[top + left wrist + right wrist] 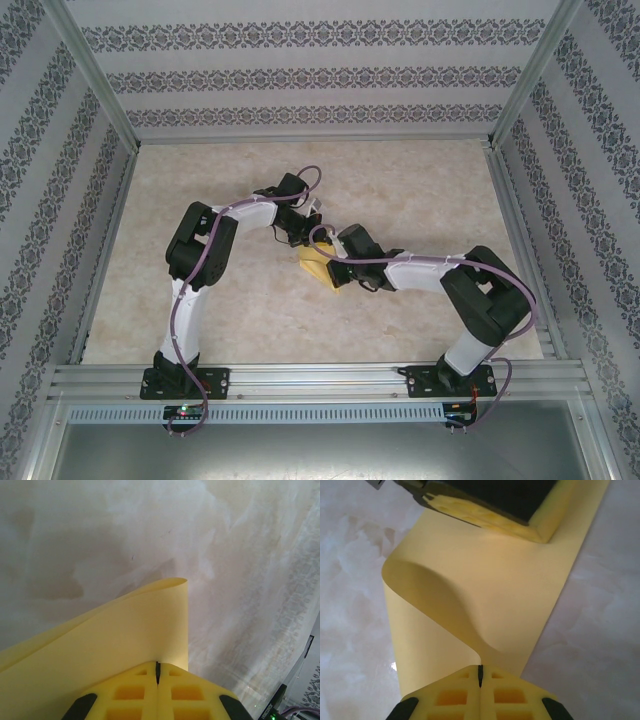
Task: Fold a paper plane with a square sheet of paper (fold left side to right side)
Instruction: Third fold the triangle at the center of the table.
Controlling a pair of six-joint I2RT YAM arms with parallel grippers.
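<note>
The square sheet of paper is pinched at its edges by the closed left gripper and the closed right gripper, bowing up off the marbled floor between the arms. It looks light, thin and floppy, quick to crease or tear, so it is best held at edges or corners. It carries no print or label.

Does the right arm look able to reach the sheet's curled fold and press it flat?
Probably not yet: the right gripper is shut on the square sheet of paper and would have to let go first. The curl lies unobstructed; the left gripper pinches the far edge.
</note>
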